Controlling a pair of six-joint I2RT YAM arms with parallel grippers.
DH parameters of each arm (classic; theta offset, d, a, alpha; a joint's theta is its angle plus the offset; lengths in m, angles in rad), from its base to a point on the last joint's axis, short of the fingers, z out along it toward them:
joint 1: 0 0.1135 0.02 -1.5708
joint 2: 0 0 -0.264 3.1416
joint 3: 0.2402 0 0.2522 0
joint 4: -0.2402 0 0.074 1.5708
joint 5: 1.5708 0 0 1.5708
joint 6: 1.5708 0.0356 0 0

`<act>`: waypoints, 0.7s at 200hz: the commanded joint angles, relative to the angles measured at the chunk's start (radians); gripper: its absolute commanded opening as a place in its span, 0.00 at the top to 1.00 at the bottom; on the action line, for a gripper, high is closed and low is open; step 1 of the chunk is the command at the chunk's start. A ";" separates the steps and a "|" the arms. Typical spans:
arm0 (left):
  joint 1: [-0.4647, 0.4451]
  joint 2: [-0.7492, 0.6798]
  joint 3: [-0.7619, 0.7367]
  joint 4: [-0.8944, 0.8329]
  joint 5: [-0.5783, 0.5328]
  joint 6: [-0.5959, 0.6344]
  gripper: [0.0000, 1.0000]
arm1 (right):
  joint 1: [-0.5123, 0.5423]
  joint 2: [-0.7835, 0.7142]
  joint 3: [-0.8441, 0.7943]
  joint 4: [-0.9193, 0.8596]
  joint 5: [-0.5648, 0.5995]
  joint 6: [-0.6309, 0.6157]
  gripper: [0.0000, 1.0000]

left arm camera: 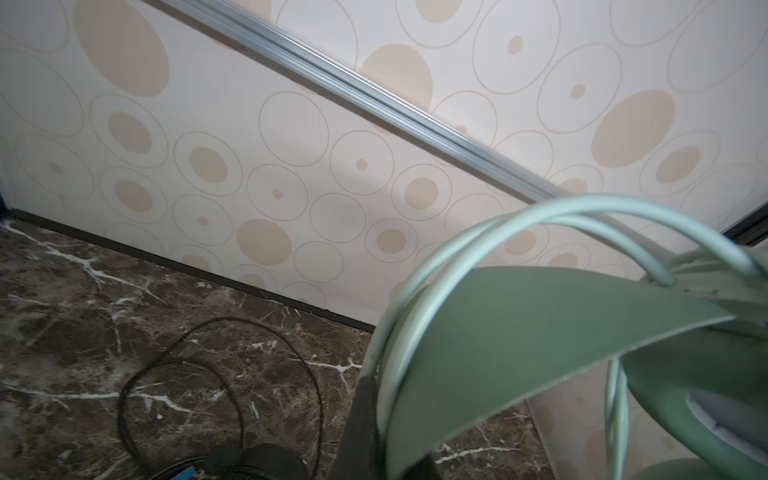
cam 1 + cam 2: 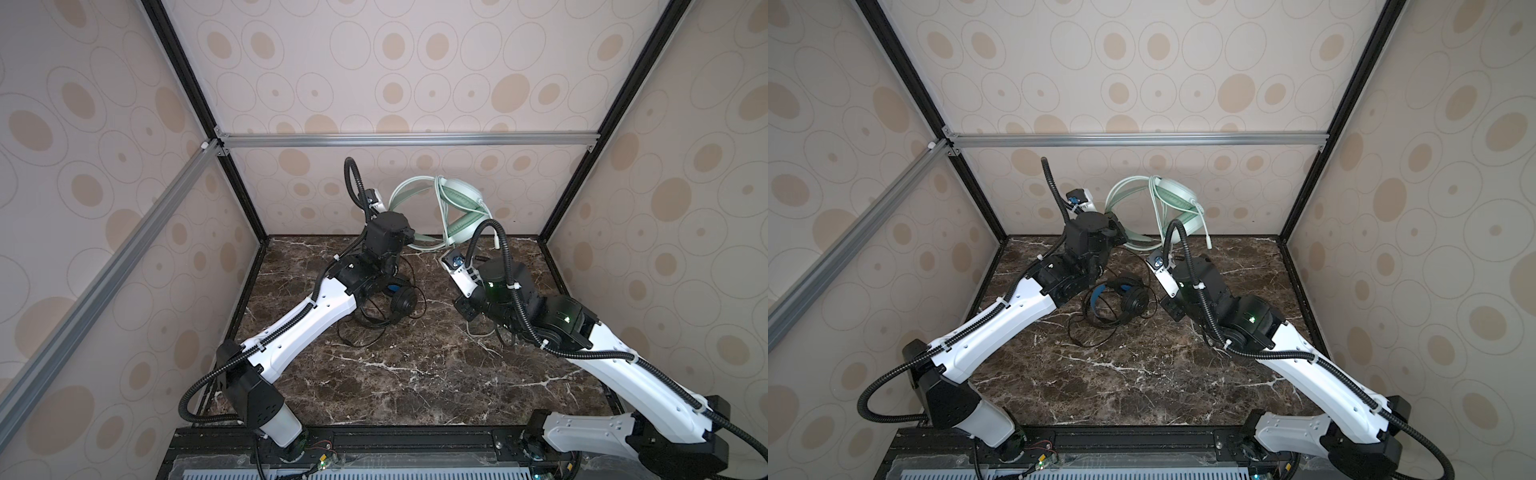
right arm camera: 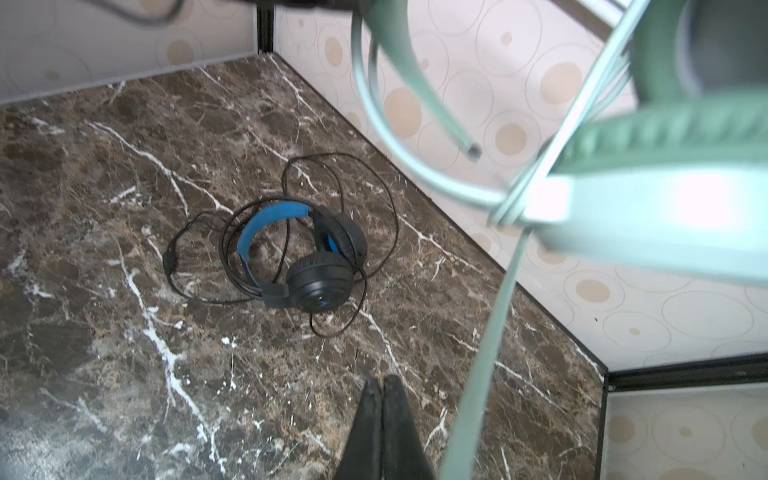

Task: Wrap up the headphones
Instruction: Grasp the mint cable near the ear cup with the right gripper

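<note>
The mint-green headphones hang in the air near the back wall. My left gripper is shut on their flat green headband. Their pale cord loops around them and trails down right beside my right gripper. That gripper is shut, and nothing shows between its fingertips. The black headphones, with a blue inner band, lie on the marble table between the arms. Their thin black cord lies in loose loops around them.
Patterned walls with black posts and a silver rail close in the table on three sides. A black base rail runs along the front edge. The front half of the marble top is bare.
</note>
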 commanded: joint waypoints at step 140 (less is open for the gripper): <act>-0.074 -0.102 -0.195 0.270 -0.366 0.704 1.00 | -0.043 0.191 0.435 -0.502 -0.190 0.048 1.00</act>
